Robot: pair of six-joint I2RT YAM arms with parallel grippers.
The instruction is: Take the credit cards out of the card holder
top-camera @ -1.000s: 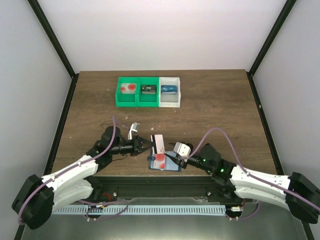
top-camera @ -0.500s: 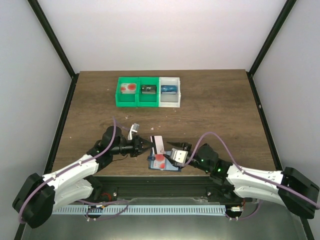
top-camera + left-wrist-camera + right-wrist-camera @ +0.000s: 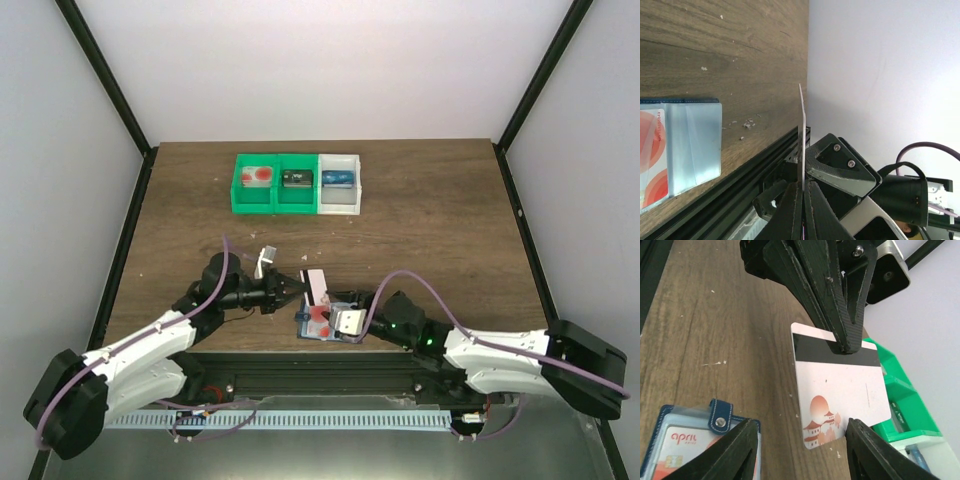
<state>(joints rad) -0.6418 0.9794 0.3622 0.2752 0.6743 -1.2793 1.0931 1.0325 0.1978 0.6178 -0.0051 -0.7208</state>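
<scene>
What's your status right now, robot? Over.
Left gripper shut on one credit card, held in the air. Right gripper open over the card holder, second card inside. No obstruction seen.

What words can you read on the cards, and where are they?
"april": red letters on the tucked-in card inside the wallet, seen by the right wrist camera.
Tiny line under "april": too small to read.
Held card in the left claw: a black stripe and a picture of a red sun and houses, no words I can read.
Anything in the bins: too small to read.
</scene>
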